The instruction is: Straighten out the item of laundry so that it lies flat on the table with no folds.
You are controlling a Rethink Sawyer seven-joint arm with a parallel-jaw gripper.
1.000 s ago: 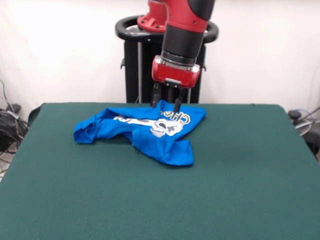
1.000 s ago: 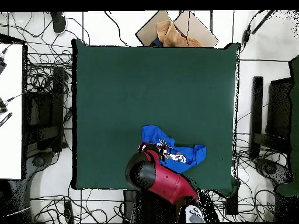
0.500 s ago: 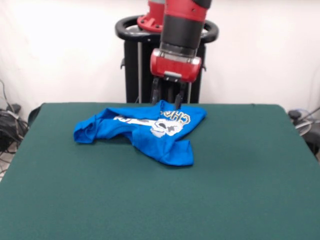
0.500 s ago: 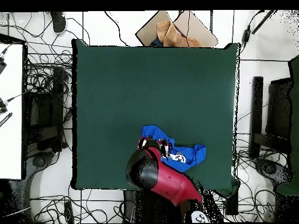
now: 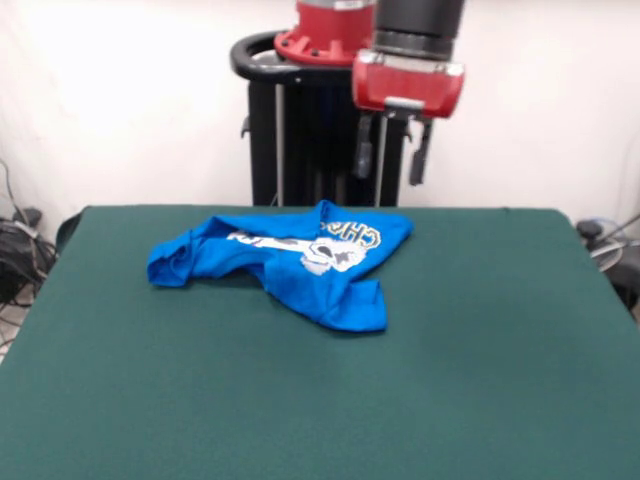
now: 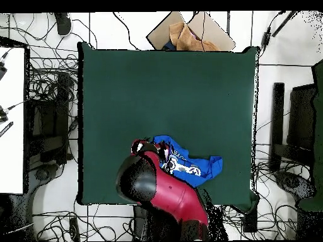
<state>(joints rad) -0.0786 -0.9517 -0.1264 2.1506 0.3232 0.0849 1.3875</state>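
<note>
Worktop (image 5: 480, 380) first: from my remote seat the near half in the front view is just bare dark green felt, edge to edge. Going farther back, the T-shirt (image 5: 300, 255) sits toward the far side, a bit left of centre. It's bright blue and properly crumpled, not flat at all. One flap hangs toward me and ends in a rounded corner near the middle of the worktop, and the left end is bunched into a small lump. The white print shows on top, but the lettering is twisted and partly folded under, so I can only read a few letters.

Beyond that, the hand (image 5: 393, 182) hangs in the air above the far edge, roughly above the shirt's far right corner, well clear of the cloth. Its two dark fingers (image 5: 364, 150) point straight down with a gap between them, and nothing is in them.

Looking down from overhead, the red and black arm covers part of the shirt (image 6: 192, 165), and blue cloth sticks out on its right.
</note>
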